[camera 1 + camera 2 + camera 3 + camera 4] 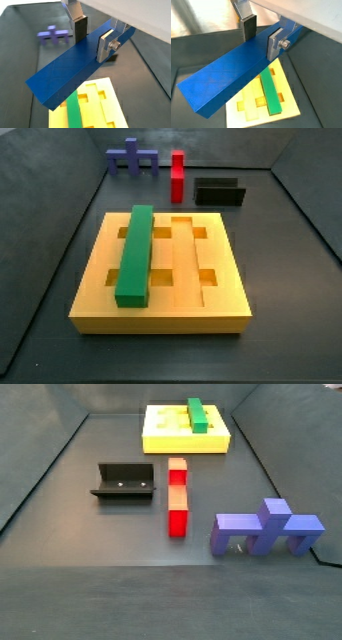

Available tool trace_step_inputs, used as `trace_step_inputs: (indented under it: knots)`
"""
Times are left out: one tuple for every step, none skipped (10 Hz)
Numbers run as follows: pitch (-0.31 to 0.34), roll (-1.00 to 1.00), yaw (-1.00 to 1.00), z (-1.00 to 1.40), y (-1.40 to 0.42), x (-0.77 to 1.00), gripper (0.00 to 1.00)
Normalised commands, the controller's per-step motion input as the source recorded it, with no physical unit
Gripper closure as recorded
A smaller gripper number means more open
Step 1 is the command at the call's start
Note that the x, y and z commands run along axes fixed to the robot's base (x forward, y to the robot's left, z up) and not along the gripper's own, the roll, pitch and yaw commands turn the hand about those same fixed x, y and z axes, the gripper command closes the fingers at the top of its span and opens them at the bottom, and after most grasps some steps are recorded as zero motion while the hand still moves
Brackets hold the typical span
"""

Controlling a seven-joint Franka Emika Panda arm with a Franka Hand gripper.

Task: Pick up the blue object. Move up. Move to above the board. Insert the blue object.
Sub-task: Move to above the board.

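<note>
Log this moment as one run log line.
gripper: shut on blue object, wrist views only | position: above board | green bar: in board groove | insertion: not yet

A green bar (134,255) lies lengthwise in an outer groove of the large yellow block, also visible in both wrist views (72,110) (272,92) and in a side view (195,414). A red bar (177,495) lies on the dark floor, beside the fixture (122,481), a dark L-shaped bracket on a base plate; in a side view the red bar (177,174) appears upright next to the fixture (219,191). A purple-blue pronged block (266,528) sits apart from the others, seen also at the far end of the floor (128,154) and in a wrist view (54,35).
</note>
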Motion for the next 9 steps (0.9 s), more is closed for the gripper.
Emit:
trace_step_inputs:
  knots:
    - [0.074,0.01,1.00,0.03,-0.04,0.04,1.00]
    - [0.080,0.01,1.00,0.03,-0.04,0.04,1.00]
    - [0.089,0.01,1.00,0.03,-0.03,0.04,1.00]
    - [0.094,0.01,1.00,0.03,-0.03,0.04,1.00]
    - [0.107,0.01,1.00,0.03,-0.03,0.04,1.00]
    - [0.118,0.02,1.00,0.03,-0.03,0.04,1.00]
    - [0.134,0.02,1.00,0.03,-0.03,0.04,1.00]
    - [0.153,0.02,1.00,0.03,-0.03,0.05,1.00]
    - [0.188,0.03,1.00,0.03,-0.02,0.05,1.00]
